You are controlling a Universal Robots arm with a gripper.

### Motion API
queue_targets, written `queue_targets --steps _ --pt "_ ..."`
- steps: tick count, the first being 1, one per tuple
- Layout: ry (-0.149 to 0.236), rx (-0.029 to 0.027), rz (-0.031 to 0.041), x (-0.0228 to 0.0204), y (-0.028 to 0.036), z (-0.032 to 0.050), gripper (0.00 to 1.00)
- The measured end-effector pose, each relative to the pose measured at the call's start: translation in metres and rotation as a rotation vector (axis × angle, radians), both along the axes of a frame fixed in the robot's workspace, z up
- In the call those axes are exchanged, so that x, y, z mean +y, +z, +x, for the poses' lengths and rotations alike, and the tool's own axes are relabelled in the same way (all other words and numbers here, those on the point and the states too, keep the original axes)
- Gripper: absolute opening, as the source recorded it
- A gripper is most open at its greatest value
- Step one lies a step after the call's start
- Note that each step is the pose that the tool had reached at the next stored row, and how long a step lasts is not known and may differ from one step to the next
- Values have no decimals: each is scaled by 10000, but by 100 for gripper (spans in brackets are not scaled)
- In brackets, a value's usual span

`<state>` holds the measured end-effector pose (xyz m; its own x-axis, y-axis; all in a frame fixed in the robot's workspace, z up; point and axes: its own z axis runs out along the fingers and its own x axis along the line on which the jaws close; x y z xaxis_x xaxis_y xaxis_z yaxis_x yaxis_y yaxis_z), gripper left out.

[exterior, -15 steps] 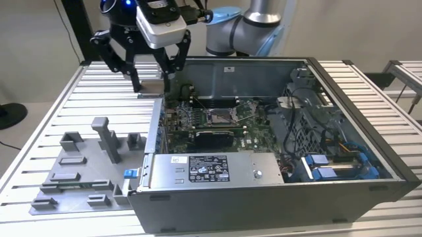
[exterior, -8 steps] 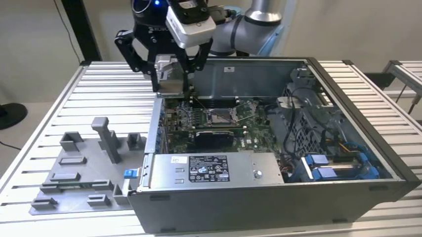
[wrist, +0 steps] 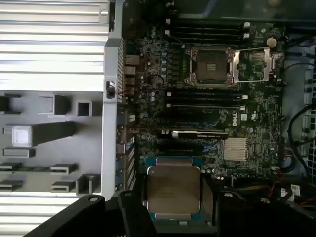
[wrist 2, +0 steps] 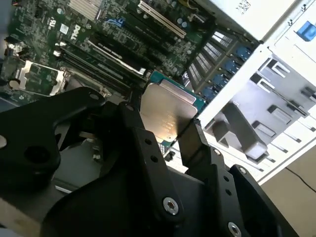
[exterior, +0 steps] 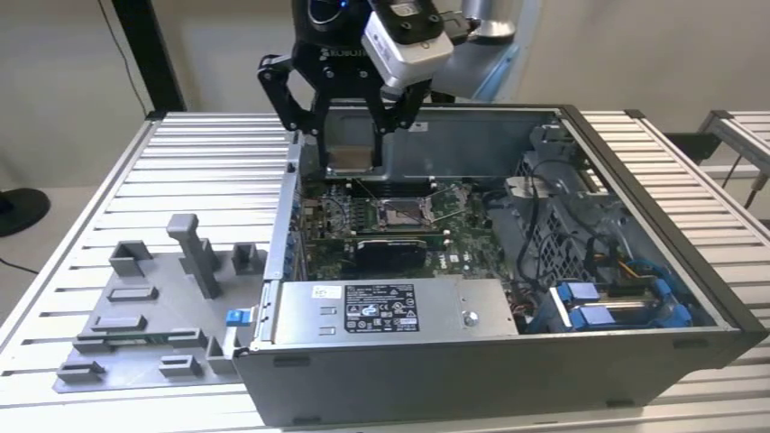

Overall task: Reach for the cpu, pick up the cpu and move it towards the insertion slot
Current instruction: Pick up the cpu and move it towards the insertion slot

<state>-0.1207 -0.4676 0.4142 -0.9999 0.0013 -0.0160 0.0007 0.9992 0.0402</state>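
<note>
The cpu (exterior: pixel 352 158), a flat silvery square chip, hangs in the air with my gripper (exterior: pixel 352 162) shut on it, one black finger on each side. It is over the back corner of the open computer case, toward the exterior view's left. Both wrist views show the cpu (wrist 2: pixel 168 111) (wrist: pixel 173 190) clamped between the fingers (wrist 2: pixel 132 129). The insertion slot (exterior: pixel 399 214) is a silver-framed socket with a dark centre on the green board. It lies below the chip and a little toward the exterior view's right. The slot (wrist: pixel 211 65) stands uncovered, its metal flap folded open beside it.
The case walls (exterior: pixel 650 225) ring the board. A power supply (exterior: pixel 385 311) sits at the case front, with blue drive brackets (exterior: pixel 614 302) and cables at the exterior view's right. A grey fixture plate (exterior: pixel 144 307) with upright blocks lies on the ribbed table outside the case.
</note>
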Motion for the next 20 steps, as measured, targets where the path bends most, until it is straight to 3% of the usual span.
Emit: queue_targets --steps 20 --pt "0 0 -2 0 1 909 0"
